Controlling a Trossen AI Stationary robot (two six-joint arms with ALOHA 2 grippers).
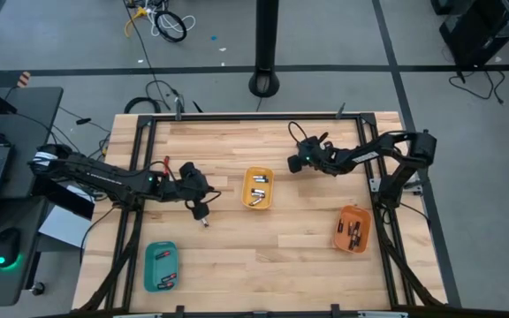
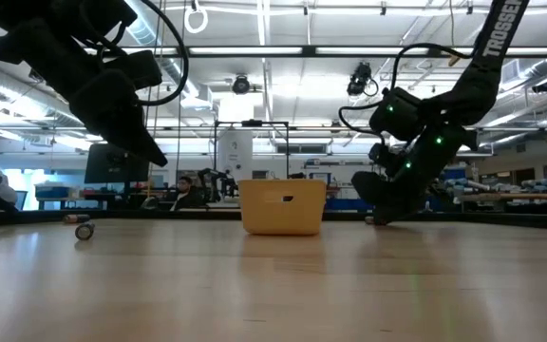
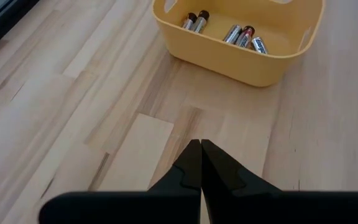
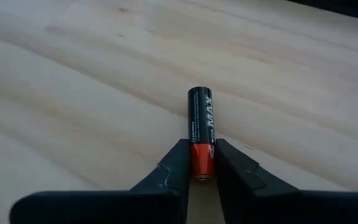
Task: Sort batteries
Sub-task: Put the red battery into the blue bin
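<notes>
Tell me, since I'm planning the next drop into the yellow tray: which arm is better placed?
Right. Its gripper is shut on a battery just beside the yellow tray. The left gripper is shut and empty.

From my station the desk (image 1: 263, 238) looks evenly lit from overhead, with only soft, short shadows beside the yellow tray (image 1: 257, 188). At table height the ceiling strip lights (image 2: 349, 49) burn bright, so both arms read as near-black silhouettes against the room, and the desk close to the lens goes soft. In the right wrist view the battery (image 4: 200, 132) is crisp, the wood beyond it hazy. In the left wrist view, mild glare sits on the yellow tray's rim.
</notes>
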